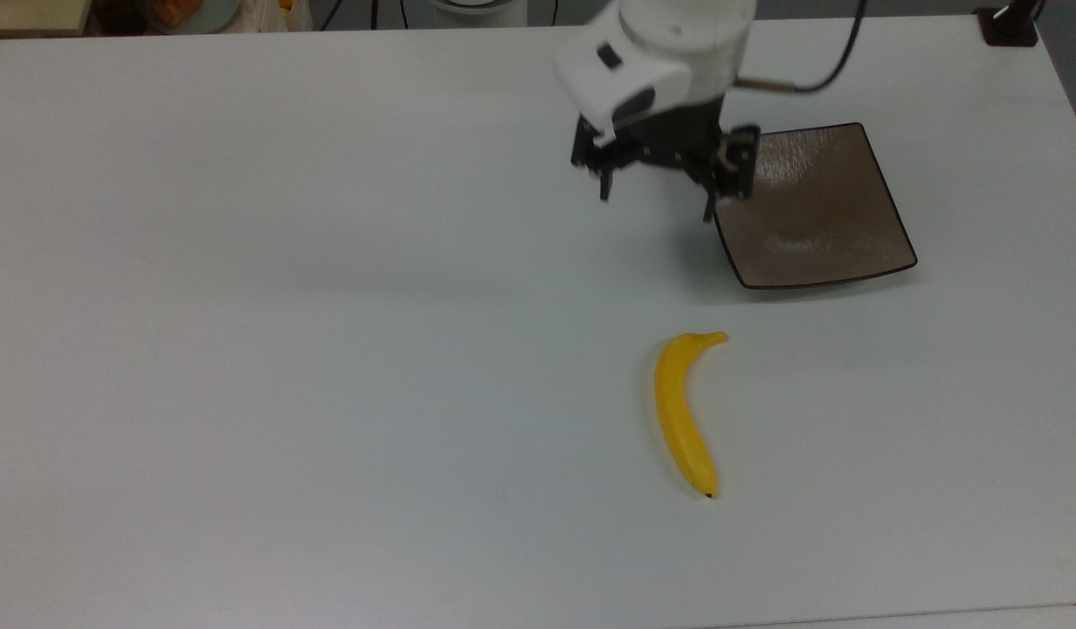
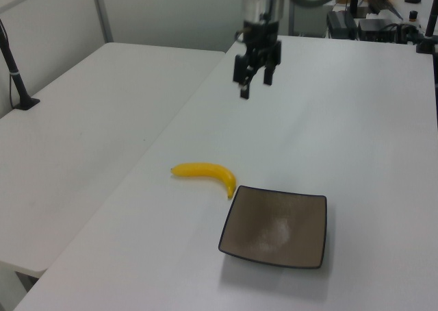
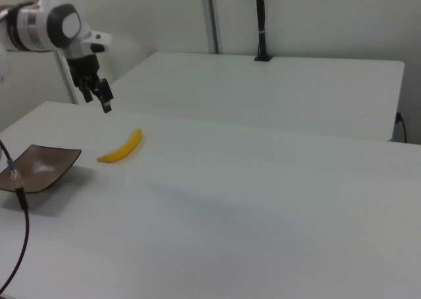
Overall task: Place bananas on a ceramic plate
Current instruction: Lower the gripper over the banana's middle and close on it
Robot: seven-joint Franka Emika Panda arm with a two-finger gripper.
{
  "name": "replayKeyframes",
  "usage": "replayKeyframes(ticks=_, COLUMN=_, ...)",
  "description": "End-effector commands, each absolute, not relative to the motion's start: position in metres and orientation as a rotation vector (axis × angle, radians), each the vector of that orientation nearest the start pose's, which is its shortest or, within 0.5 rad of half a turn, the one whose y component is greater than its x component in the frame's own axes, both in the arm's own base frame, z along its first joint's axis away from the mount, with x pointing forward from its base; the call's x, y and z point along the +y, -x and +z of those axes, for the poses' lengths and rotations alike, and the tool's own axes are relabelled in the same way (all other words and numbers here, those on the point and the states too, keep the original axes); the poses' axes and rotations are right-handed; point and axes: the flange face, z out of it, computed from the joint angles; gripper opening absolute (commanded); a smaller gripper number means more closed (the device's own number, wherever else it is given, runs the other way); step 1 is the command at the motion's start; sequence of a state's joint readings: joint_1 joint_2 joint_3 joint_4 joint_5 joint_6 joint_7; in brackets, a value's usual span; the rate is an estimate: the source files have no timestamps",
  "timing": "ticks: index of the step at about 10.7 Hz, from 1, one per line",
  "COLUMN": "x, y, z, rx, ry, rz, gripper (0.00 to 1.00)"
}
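Above the white table (image 1: pixel 328 349), my gripper (image 1: pixel 656 205) hangs with fingers spread and empty beside the brown plate (image 1: pixel 817 218), well apart from the banana (image 1: pixel 682 419).

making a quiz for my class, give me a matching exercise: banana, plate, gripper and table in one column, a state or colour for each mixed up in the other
Things:
1. banana
2. ceramic plate
3. gripper
4. table

Descriptions:
A. glossy brown, square, nothing on it
B. white, carries the other things
C. yellow, lying flat on the table beside the plate
D. black fingers open, hanging in the air above the table

Pairs: 1-C, 2-A, 3-D, 4-B
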State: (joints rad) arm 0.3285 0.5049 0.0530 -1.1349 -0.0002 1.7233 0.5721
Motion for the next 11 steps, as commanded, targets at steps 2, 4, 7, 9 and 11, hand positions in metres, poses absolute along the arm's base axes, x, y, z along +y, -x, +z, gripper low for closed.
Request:
replayKeyframes(ticks=2, x=0.286, y=-0.708, z=0.458, rx=0.262, ry=3.061, rz=-0.300, gripper=1.00)
replayKeyframes(ticks=4, x=0.293, y=-0.721, z=0.416, rx=0.198, ry=3.086, rz=-0.371, gripper=1.00)
replayKeyframes(ticks=7, x=0.299, y=-0.731, z=0.368, rx=0.175, ry=3.093, rz=-0.393, gripper=1.00)
replayKeyframes(ticks=9, x=0.301, y=-0.734, z=0.341, rx=0.158, ry=3.109, rz=-0.390, gripper=1.00)
replayKeyframes(ticks=11, x=0.304, y=-0.734, z=0.327, rx=0.119, ry=3.134, rz=-0.420, gripper=1.00)
